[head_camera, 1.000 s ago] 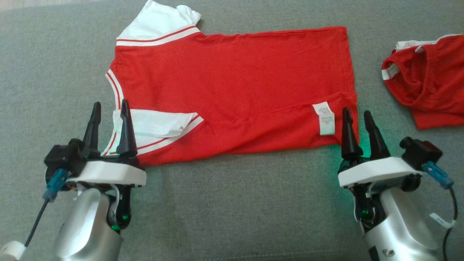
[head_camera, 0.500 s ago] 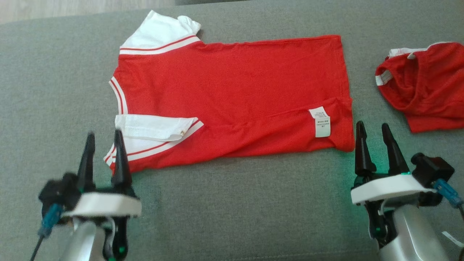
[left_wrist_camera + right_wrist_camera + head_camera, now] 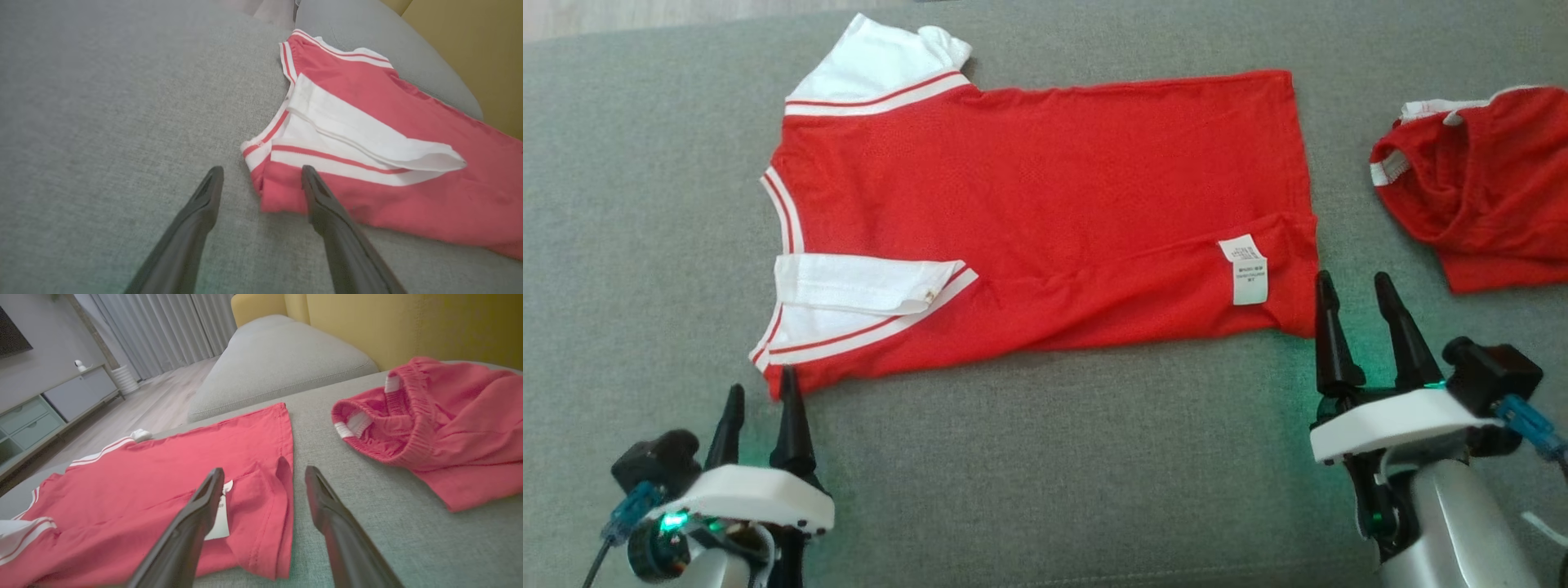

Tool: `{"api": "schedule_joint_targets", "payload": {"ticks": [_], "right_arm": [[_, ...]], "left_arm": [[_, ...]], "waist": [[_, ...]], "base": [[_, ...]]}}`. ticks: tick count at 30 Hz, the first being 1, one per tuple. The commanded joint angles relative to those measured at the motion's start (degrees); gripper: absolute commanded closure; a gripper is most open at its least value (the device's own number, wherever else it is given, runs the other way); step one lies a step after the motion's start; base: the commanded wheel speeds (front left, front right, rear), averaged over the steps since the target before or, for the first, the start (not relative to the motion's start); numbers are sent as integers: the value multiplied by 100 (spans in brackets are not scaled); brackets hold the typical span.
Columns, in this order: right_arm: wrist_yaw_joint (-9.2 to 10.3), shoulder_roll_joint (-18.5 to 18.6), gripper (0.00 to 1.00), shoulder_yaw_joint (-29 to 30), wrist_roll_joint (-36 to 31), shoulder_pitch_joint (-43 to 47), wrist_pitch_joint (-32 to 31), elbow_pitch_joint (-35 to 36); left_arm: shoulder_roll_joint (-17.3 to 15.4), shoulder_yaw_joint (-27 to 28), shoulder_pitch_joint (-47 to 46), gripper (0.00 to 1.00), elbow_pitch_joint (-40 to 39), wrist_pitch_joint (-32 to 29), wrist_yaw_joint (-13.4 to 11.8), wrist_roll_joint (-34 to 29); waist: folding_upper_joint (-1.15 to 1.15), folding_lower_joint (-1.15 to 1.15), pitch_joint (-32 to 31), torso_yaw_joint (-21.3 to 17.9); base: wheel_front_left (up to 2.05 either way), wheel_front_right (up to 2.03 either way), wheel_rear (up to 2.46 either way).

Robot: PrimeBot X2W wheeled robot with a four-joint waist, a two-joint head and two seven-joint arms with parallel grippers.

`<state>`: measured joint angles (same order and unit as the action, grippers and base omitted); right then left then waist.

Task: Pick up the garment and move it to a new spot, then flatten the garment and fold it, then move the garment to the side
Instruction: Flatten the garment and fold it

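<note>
A grey sofa cushion (image 3: 1045,457) fills the head view, with a yellow backrest (image 3: 408,322) behind it in the right wrist view. The red shirt (image 3: 1045,180) lies spread across the upper middle of the frame, collar at left, hem at right. Its near edge is turned over, so the care label (image 3: 1245,269) and the white near sleeve (image 3: 858,282) lie on top.

A second ago both claws stood over that near edge. Now the left gripper (image 3: 762,382) has drawn back to the lower left, tips just short of the shirt's corner. The right gripper (image 3: 1354,279) sits just beside the hem corner. Both gape wide and hold nothing.

I judge the first lengthwise fold laid and let go. The far sleeve (image 3: 874,61), at upper left, is not yet folded. A second red garment (image 3: 1478,212) is bunched at the right edge, crowding the side spot.
</note>
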<state>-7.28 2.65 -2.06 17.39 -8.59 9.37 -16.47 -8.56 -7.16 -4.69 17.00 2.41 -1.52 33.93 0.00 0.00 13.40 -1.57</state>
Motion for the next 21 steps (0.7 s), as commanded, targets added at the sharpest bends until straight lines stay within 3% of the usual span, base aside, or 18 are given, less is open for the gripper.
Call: {"api": "schedule_joint_targets", "payload": {"ticks": [1,11,13,15,16,21], "right_arm": [[-21,22,0,-163,-59,-42,-45,218],[-21,22,0,-257,-173,-251,-359,-50],[-21,22,0,-257,-218,-292,-422,-146],[-21,22,0,-248,-228,-330,-444,-232],[-21,22,0,-244,-227,-349,-459,-285],[-21,22,0,-285,-195,-498,-528,-643]], "left_arm": [[-36,238,-190,0,-88,-23,-8,39],[89,171,-398,2,292,-136,118,259],[112,141,-455,58,350,-120,160,279],[142,103,-514,91,375,-90,206,291],[153,90,-540,100,379,-62,224,293],[160,67,-654,100,353,129,298,269]], "waist": [[0,0,52,-24],[0,0,183,-28],[0,0,196,-11],[0,0,203,8],[0,0,206,18],[0,0,215,51]], "base": [[0,0,0],[0,0,0],[0,0,0],[0,0,0],[0,0,0],[0,0,0]]}}
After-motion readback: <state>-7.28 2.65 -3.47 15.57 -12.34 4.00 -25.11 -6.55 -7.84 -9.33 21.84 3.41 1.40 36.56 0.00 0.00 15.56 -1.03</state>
